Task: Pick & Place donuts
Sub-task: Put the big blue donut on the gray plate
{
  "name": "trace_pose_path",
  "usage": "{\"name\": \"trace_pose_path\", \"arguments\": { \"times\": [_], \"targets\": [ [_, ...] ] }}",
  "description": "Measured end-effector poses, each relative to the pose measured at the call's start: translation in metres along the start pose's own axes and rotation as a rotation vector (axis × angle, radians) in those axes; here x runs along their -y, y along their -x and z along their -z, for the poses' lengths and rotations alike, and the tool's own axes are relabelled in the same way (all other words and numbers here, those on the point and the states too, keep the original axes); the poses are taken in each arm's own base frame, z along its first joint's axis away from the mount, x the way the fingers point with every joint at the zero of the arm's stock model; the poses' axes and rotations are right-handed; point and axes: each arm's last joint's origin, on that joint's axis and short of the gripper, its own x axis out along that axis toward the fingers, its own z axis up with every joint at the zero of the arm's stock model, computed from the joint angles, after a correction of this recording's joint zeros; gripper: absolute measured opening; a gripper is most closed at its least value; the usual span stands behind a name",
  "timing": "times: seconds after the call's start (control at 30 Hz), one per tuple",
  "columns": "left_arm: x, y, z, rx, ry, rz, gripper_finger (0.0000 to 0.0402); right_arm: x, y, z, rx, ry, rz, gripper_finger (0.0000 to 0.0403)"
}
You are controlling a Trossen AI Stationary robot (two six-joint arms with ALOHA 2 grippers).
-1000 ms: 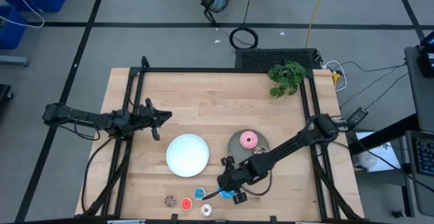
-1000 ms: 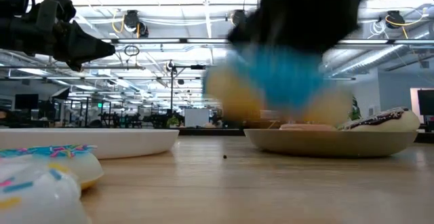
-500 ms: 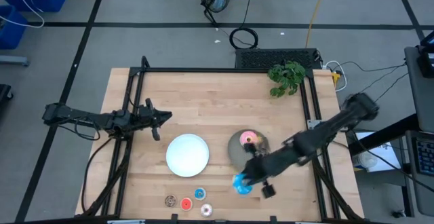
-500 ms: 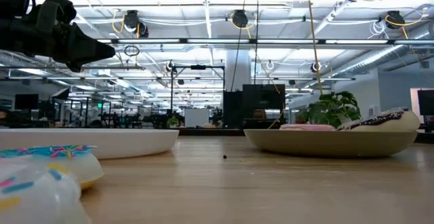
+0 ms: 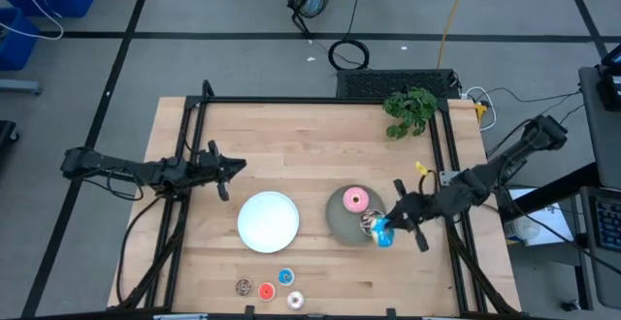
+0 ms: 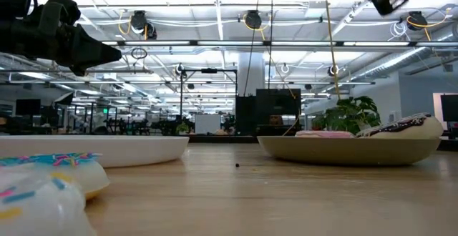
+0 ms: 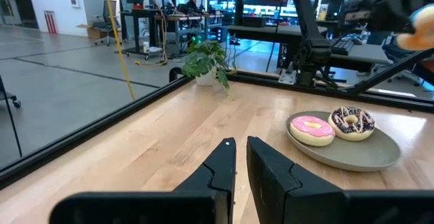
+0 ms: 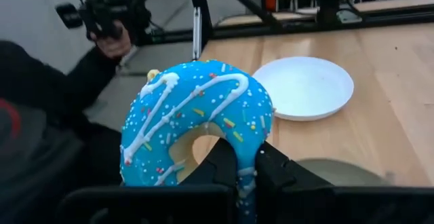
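Blue-sprinkled donut (image 8: 197, 122) clamped in right gripper (image 5: 385, 229) above grey plate (image 5: 340, 222), left gripper (image 7: 240, 156) nearly closed.

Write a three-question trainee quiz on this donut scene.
1. True or false: the right tool holds the blue donut.
2. Which donuts lie on the grey plate? A) pink and brown B) red and whitish
3. Fill in: the white plate holds ___ donuts.

Key: 1 true. 2 A, the pink donut and brown donut. 3 no.
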Motion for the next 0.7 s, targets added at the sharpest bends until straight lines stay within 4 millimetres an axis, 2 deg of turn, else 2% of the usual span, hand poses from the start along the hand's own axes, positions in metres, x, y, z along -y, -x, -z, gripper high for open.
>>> {"name": "trace_pose_path", "arguments": {
  "times": [0.23, 0.5, 0.7],
  "targets": [
    [0.0, 0.0, 0.0, -0.002, 0.0, -0.001, 0.0042, 0.017, 0.014, 0.04, 0.059, -0.008, -0.019, 0.0008],
    [0.0, 0.0, 0.0, -0.002, 0.001, -0.001, 0.0042, 0.031, 0.022, 0.076, 0.16, -0.041, -0.053, 0.0008],
    [0.0, 0.0, 0.0, 0.002, -0.011, -0.004, 0.0042, 0.037, 0.024, 0.092, 0.197, -0.071, -0.065, 0.0008]
  ]
}}
